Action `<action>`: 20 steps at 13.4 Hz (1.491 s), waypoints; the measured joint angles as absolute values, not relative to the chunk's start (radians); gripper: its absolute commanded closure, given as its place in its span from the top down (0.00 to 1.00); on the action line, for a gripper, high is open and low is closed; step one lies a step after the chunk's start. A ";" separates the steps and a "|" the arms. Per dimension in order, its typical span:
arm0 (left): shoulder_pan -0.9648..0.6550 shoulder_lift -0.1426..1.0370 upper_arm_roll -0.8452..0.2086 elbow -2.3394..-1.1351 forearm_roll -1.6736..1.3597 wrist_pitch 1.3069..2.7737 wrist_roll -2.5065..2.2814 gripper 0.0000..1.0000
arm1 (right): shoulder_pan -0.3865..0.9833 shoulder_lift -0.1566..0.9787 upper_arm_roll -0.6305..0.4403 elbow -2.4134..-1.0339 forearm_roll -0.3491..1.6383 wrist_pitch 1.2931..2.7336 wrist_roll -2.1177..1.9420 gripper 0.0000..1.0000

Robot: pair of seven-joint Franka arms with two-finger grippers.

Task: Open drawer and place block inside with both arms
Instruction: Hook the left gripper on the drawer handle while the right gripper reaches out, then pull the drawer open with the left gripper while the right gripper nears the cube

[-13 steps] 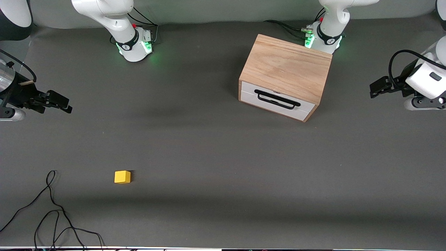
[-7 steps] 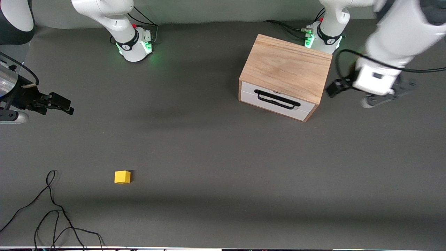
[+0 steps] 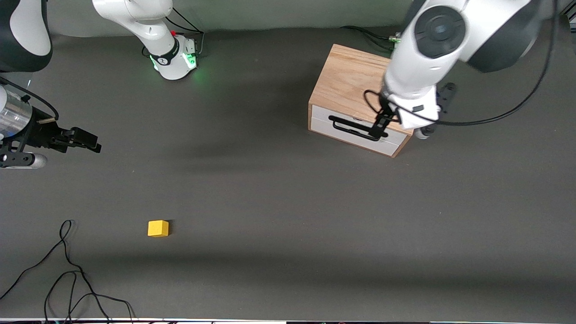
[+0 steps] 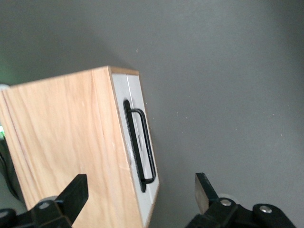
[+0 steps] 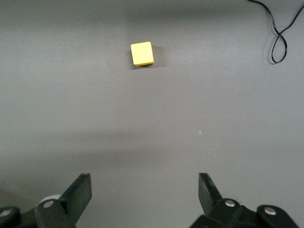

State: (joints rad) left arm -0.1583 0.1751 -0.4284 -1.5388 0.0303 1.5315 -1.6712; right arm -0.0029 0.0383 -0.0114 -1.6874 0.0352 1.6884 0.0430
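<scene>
Left gripper (image 3: pixel 378 129) hangs over the white-fronted wooden drawer (image 3: pixel 357 130) with black bar handle, jaws wide. Right gripper (image 3: pixel 85 140) is poised above the table toward the right arm's end, jaws wide; small yellow cube block (image 3: pixel 158 228) lies untouched, well apart from the drawer.

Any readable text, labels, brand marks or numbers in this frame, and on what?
None can be read.
Right arm's base: a small mark on its black band, too small to read.
Box, drawer, block: no text or label shows.
</scene>
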 measured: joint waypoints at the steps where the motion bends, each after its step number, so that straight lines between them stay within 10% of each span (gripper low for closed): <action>1: -0.181 0.190 -0.429 -1.534 0.033 1.537 -1.738 1.00 | -0.003 0.047 -0.011 -1.682 0.035 1.690 0.043 1.00; 20: -0.182 0.380 -0.412 -1.806 0.097 1.899 -1.826 1.00 | -0.003 0.305 -0.011 -1.495 0.035 1.692 0.043 1.00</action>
State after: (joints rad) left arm -0.1816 0.3804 -0.4119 -1.8063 0.0972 1.8994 -1.8259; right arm -0.0029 0.3054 -0.0114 -1.4950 0.0352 1.6924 0.0430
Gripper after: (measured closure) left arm 0.000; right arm 0.000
